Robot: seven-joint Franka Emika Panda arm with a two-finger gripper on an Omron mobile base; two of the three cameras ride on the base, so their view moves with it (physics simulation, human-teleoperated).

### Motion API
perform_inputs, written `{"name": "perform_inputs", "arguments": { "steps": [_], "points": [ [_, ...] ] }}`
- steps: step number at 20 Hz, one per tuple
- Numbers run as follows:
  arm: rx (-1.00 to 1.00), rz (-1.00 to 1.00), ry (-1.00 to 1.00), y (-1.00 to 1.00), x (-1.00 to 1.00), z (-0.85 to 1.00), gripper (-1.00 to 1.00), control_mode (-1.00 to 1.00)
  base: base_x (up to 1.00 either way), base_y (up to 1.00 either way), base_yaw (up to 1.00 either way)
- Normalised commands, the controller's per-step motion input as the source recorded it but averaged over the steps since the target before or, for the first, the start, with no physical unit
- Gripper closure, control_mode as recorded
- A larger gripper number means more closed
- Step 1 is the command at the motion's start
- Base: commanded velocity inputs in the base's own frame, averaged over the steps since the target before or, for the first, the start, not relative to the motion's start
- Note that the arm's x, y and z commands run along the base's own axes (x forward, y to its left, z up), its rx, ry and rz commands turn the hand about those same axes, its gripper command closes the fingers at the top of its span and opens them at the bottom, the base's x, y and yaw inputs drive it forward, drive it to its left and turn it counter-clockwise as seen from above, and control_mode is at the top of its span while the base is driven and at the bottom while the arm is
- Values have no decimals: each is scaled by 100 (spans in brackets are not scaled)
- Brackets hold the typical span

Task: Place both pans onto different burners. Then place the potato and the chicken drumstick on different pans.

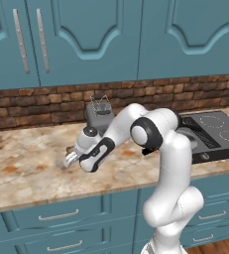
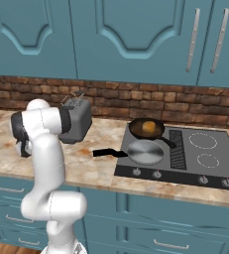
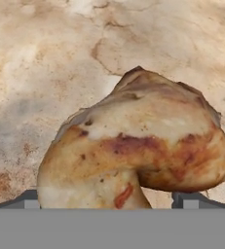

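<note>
- Right now I have the arm bent low over the marble counter (image 1: 31, 163), well to the left of the cooktop (image 2: 185, 158).
- My gripper (image 3: 113, 199) sits right over the chicken drumstick (image 3: 133, 146), which lies on the bare counter; in the hand view the two fingertips (image 3: 30, 200) stand on either side of it, spread wide and not pressing on the meat, so the fingers are released.
- From the left base view I can just make out the hand down at the counter surface with the forearm covering most of it; the drumstick itself is too hidden there for me to point at.
- Over on the cooktop, the dark pan (image 2: 146, 128) sits at the far left, and the potato (image 2: 148, 127) rests inside it.
- Just in front of it, the silver pan (image 2: 144, 152) sits at the near left of the cooktop, with nothing in it; its black handle (image 2: 106, 153) sticks out to the left over the counter.
- Two white burner rings (image 2: 204, 140) lie uncovered on the right half of the cooktop, beyond the ribbed black vent (image 2: 176, 149).
- A grey toaster (image 2: 76, 119) stands on the counter against the brick wall (image 2: 160, 101), between the arm and the cooktop.
</note>
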Motion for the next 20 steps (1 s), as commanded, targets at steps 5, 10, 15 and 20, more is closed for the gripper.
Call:
{"name": "perform_inputs", "arguments": {
  "steps": [5, 10, 15, 20],
  "points": [
    [0, 0, 0, 10, 12, -13, 100, -100, 0, 0, 0],
    [0, 0, 0, 0, 1, 0, 100, -100, 0, 0, 0],
    [0, 0, -4, 0, -27, 9, 100, -100, 0, 0, 0],
    [0, -2, -7, 0, -54, 32, 100, -100, 0, 0, 0]
  ]
}}
